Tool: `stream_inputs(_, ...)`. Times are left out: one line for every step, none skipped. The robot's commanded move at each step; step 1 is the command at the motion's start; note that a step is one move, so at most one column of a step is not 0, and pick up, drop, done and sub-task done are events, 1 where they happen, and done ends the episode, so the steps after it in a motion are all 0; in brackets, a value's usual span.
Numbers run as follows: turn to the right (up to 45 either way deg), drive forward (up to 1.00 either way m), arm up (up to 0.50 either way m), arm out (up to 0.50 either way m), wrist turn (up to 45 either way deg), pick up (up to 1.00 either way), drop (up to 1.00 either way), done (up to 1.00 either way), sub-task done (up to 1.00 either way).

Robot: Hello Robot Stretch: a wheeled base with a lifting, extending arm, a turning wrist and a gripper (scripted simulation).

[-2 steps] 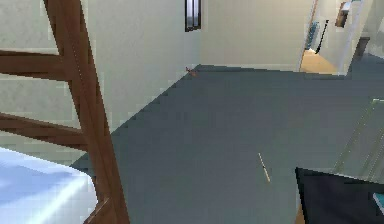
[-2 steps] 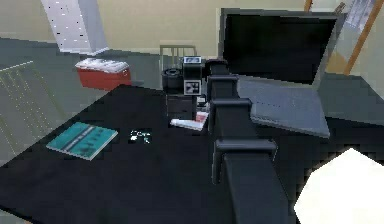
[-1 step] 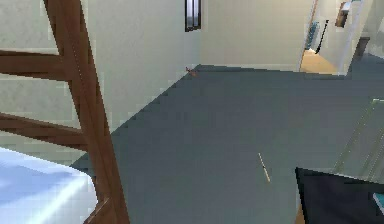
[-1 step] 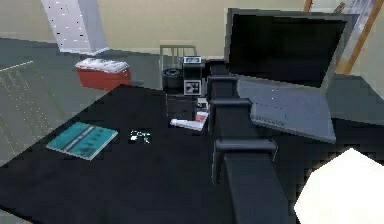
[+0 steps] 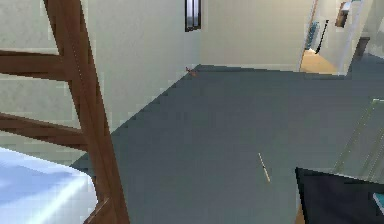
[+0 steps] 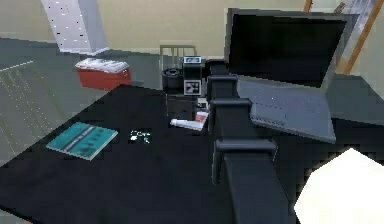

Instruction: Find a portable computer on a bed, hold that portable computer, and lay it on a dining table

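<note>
A grey laptop [image 6: 290, 108] lies open on a black table surface [image 6: 130, 180], its dark screen [image 6: 285, 48] upright at the arm side view's upper right. My arm [image 6: 240, 150] rises from the bottom edge across that surface. Its two marked white squares [image 6: 194, 76] sit just left of the laptop's far corner. The gripper [image 6: 170, 88] is a dark body left of the squares, low over the black surface with small things around it. I cannot tell whether it holds anything.
A teal book [image 6: 82, 140], a small trinket [image 6: 140, 135] and a pink-white tube [image 6: 188, 123] lie on the black surface, with a glowing white lamp [image 6: 345, 190] at its right. Beyond are a red box [image 6: 103, 72] and white drawers [image 6: 75, 22]. A wooden ladder [image 5: 85, 110] stands ahead; a doorway [image 5: 325, 40] lies across open floor.
</note>
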Motion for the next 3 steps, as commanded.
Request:
stream_inputs(0.0, 0.0, 0.0, 0.0, 0.0, 0.0, 1.0, 0.0, 0.0)
stream_inputs(0.0, 0.0, 0.0, -0.1, 0.0, 0.0, 0.0, 0.0, 0.0)
stream_inputs(0.0, 0.0, 0.0, 0.0, 0.0, 0.0, 0.0, 1.0, 0.0)
